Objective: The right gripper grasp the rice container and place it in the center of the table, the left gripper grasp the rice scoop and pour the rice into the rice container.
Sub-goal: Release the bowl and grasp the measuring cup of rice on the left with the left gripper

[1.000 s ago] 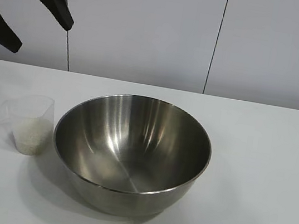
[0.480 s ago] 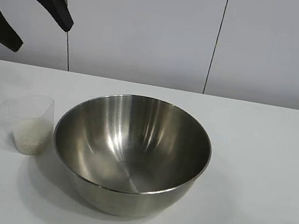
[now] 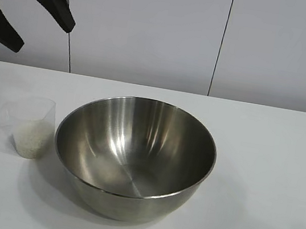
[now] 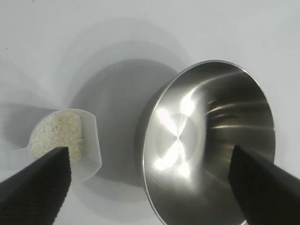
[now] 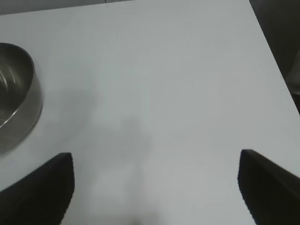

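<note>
One rice container (image 3: pixel 134 156) stands nearest the exterior camera, a single wide steel bowl resting upright on the table (image 3: pixel 272 167) near its middle; its shiny inside holds no grains. Just beside it, toward the left arm's side and not touching it, stands one rice scoop (image 3: pixel 29 125), a small clear cup, upright on the white surface. The rice (image 3: pixel 32 137) sits in it as one pale heap filling the lower part of the cup.

Farther back and higher, at the upper left corner of the exterior view, hangs the left gripper (image 3: pixel 20 17), well above the table and apart from both vessels. Its two black fingers are spread wide with nothing between them. In the left wrist view the two fingertips (image 4: pixel 35 187) frame the scoop and the bowl below, the cup lying near one finger and the bowl near the other.

The right gripper (image 5: pixel 154 192) shows only in its own wrist view: two fingers held wide apart over bare tabletop, gripping nothing, with the bowl's rim well off to one side.
</note>
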Controlling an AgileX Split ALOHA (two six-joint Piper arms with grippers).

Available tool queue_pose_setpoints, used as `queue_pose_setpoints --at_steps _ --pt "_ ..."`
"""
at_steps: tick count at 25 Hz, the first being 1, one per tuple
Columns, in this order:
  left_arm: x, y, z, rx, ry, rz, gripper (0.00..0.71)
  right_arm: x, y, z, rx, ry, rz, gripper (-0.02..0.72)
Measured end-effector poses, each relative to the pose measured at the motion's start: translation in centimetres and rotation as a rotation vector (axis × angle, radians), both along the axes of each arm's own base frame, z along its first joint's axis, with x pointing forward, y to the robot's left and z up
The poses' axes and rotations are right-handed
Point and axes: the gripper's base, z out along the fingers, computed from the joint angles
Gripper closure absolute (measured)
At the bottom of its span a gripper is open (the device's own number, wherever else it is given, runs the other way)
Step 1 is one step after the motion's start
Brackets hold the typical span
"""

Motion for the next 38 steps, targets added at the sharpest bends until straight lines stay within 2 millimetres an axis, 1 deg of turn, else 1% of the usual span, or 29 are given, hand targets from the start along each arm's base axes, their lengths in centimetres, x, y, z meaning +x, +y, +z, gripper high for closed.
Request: queue_pose_setpoints --at_steps 2,6,8,10,12,13,14,17,20,22,24,27,33,38 --pt "0.2 0.1 0.1 0.015 -0.042 -0.016 0.053 -0.4 0.1 0.0 -0.001 -0.025 0.001 0.054" --pt "0.9 0.2 0.6 0.051 -0.184 -0.055 0.053 -0.3 0.0 -0.4 0.0 -0.013 0.001 0.054" --pt "1.2 0.3 1.7 0.054 -0.295 -0.05 0.053 -0.3 0.0 -0.4 0.001 -0.013 0.001 0.054" --pt "1.3 0.5 3.3 0.051 -0.443 -0.016 0.059 -0.3 0.0 -0.4 0.001 -0.013 0.001 0.054" --pt "0.8 0.8 4.5 0.047 -0.584 0.033 0.079 -0.3 0.0 -0.4 0.001 -0.013 0.001 0.054" --pt "0.3 1.1 4.6 0.072 -0.651 0.05 0.089 -0.3 0.0 -0.4 0.001 -0.013 0.001 0.054" --pt "-0.3 1.2 4.6 0.08 -0.693 0.075 0.097 -0.3 0.0 -0.4 0.001 -0.013 0.001 0.054" --pt "-1.9 1.7 3.8 0.224 -0.822 0.087 0.109 -0.3 0.0 -0.4 0.001 -0.013 0.001 0.054" --pt "-3.2 0.9 3.3 0.353 -0.903 -0.009 0.13 -0.3 0.0 -0.4 0.001 -0.013 0.001 0.054" --pt "-3.5 0.2 3.3 0.393 -0.935 -0.064 0.151 -0.3 0.0 -0.4 0.001 -0.013 0.001 0.054" --pt "-3.5 0.1 3.3 0.391 -0.931 -0.05 0.161 -0.3 0.0 -0.4 0.001 -0.012 0.001 0.054" --pt "-3.3 0.3 3.6 0.343 -0.903 0.027 0.165 -0.3 0.0 -0.4 0.001 -0.012 0.001 0.054" --pt "-3.1 -0.4 5.1 0.209 -0.915 0.051 0.169 -0.3 0.0 -0.4 0.001 -0.012 0.001 0.054" --pt "-3.1 -0.5 5.1 0.214 -0.917 0.043 0.169 -0.3 0.0 -0.4 0.001 -0.012 0.001 0.054"
